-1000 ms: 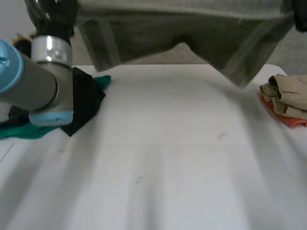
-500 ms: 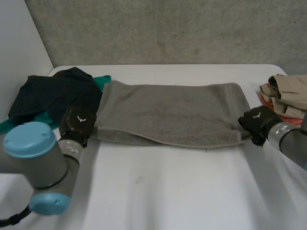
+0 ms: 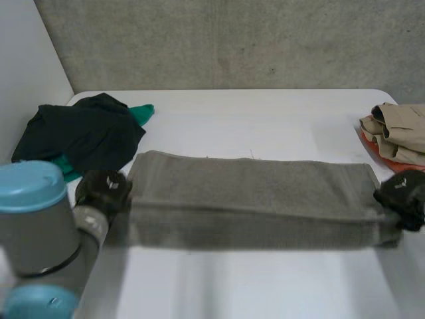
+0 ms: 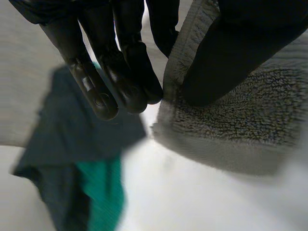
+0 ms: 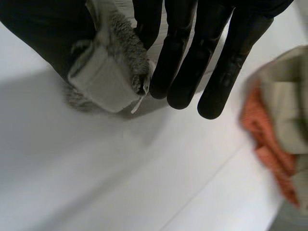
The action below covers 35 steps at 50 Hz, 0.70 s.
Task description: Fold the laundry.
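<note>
A grey towel (image 3: 249,189) stretches lengthwise across the middle of the white table (image 3: 265,286), its near long edge lifted a little off the surface. My left hand (image 3: 103,191) holds the towel's left end; in the left wrist view the thumb and fingers (image 4: 127,77) pinch the towel's hem (image 4: 231,125). My right hand (image 3: 403,195) holds the right end. Its wrist view shows the doubled towel corner (image 5: 108,72) pinched between thumb and fingers (image 5: 185,62).
A heap of dark and green clothes (image 3: 83,133) lies at the table's back left, seen also beside my left hand as the dark heap (image 4: 72,159). Beige and orange garments (image 3: 398,136) are stacked at the right edge, near my right hand as the orange stack (image 5: 274,144).
A second ago the towel hung high in front of the camera. Both hands brought it down onto the table, then drew it toward the near side.
</note>
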Motion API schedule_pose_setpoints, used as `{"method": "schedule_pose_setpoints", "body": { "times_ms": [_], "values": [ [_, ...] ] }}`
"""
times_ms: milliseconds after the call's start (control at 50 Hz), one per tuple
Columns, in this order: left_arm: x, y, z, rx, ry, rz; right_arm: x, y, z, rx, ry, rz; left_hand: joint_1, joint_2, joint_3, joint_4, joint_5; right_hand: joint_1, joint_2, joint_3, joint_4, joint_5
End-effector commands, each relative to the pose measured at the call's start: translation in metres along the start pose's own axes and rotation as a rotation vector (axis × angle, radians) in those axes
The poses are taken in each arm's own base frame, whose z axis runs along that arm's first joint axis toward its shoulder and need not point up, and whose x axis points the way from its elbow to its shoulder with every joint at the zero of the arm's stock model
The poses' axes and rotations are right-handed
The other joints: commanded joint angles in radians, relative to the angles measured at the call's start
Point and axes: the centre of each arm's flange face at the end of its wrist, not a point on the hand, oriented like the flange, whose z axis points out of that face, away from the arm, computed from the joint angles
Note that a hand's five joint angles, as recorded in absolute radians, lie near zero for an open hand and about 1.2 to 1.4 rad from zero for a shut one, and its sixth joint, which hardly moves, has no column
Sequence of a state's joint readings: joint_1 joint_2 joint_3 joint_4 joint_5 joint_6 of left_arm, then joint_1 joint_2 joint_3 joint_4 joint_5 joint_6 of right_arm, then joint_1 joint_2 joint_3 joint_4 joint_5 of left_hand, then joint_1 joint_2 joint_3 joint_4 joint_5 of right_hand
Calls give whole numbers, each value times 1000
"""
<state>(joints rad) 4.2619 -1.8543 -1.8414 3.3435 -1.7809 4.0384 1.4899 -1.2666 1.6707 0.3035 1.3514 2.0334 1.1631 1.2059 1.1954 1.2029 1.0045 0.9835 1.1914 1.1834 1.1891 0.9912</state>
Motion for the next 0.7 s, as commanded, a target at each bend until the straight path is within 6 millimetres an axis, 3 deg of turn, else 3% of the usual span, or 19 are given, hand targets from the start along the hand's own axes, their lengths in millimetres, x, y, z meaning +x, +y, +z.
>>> {"method": "schedule_pose_setpoints", "body": {
  "times_ms": [20,160,300,340,360,380,400,480,600,700],
  "values": [
    [-8,-25,67,167,-196,-40,15,-13,40,46,223,-21,233,190,201,193,217,413,205,213,207,231],
    [-2,-41,124,282,-277,-38,33,-20,76,131,382,-42,233,190,201,193,217,413,205,213,207,231],
    [7,-41,159,299,-310,8,32,-30,112,189,428,-60,233,190,201,193,217,413,205,213,207,231],
    [11,-40,166,298,-309,5,30,-32,117,193,431,-62,132,89,100,92,116,-97,-305,-297,-303,-280],
    [12,-39,167,298,-307,9,29,-33,120,198,431,-61,-276,-319,-308,-316,-292,-330,-537,-529,-535,-512],
    [14,-40,166,299,-305,12,29,-36,121,209,442,-53,-710,-753,-743,-750,-726,-809,-1017,-1009,-1015,-991],
    [16,-41,165,301,-300,13,29,-37,121,215,448,-43,-989,-1031,-1021,-1028,-1005,-809,-1017,-1009,-1015,-991],
    [14,-50,153,322,-295,7,33,-46,109,255,455,38,-989,-1031,-1021,-1028,-1005,-809,-1017,-1009,-1015,-991],
    [7,-58,127,335,-288,5,45,-57,71,336,469,157,-989,-1031,-1021,-1028,-1005,-809,-1017,-1009,-1015,-991],
    [-2,-55,108,325,-286,4,29,-55,51,339,375,172,-989,-1031,-1021,-1028,-1005,-809,-1017,-1009,-1015,-991]
  ]
}}
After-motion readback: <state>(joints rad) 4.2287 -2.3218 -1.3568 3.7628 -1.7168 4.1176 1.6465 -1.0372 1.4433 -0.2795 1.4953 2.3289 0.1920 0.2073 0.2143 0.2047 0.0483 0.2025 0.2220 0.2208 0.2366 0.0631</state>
